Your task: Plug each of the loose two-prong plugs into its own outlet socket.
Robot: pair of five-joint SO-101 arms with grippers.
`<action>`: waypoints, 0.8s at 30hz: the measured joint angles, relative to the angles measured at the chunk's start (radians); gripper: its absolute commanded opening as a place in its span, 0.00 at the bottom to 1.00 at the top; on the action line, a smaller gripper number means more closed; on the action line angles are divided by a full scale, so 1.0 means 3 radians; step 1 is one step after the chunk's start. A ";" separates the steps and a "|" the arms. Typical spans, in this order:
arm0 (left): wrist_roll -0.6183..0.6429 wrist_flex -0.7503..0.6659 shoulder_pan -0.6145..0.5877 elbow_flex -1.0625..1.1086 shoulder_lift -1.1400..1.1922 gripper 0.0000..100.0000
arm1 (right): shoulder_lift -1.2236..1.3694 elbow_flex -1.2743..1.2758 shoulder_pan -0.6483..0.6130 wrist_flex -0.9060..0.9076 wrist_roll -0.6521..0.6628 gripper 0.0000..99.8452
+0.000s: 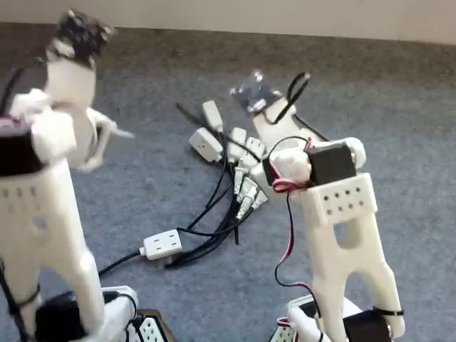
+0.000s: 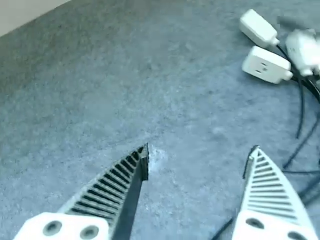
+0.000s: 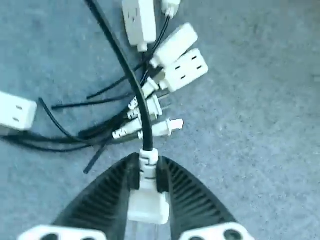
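My right gripper (image 3: 148, 167) is shut on a white two-prong plug (image 3: 147, 202); its black cord (image 3: 122, 65) runs out over the pile. In the high view this gripper (image 1: 254, 93) is raised over the pile. Under it lie several loose white plugs (image 3: 167, 126) and white outlet sockets (image 3: 186, 72), the plugs (image 1: 249, 194) in a tangle of black cords at mid-carpet. My left gripper (image 2: 199, 157) hangs open over bare carpet, apart from two outlet sockets (image 2: 265, 65); the high view puts it (image 1: 107, 137) left of the pile.
One more outlet socket (image 1: 162, 245) lies by itself in front of the pile on the grey carpet (image 1: 142, 78). Black cords (image 1: 214, 228) spread between it and the cluster. Both arm bases stand at the near edge.
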 measured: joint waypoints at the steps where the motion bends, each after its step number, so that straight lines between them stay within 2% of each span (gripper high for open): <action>1: 0.0000 0.0000 0.0041 0.0184 -0.0179 0.31 | 0.0000 -0.0077 -0.0010 0.0000 -0.0143 0.01; 6: 0.0000 -0.0261 0.0164 0.1366 -0.1135 0.31 | -0.0005 -0.0005 -0.0215 -0.0225 -0.0823 0.01; 10: 0.0092 -0.0696 0.0205 0.2470 -0.2015 0.31 | -0.0072 0.0322 -0.0435 -0.0583 -0.1130 0.01; 14: 0.0210 -0.1008 0.0230 0.3396 -0.2972 0.33 | -0.0322 0.0752 -0.0598 -0.0956 -0.1202 0.01; 18: 0.0440 -0.1095 0.0384 0.3954 -0.3800 0.41 | -0.0685 0.1447 -0.0747 -0.1570 -0.1227 0.01; 24: 0.0573 -0.1197 0.0634 0.4312 -0.4240 0.42 | -0.0987 0.2460 -0.1079 -0.2516 -0.1227 0.01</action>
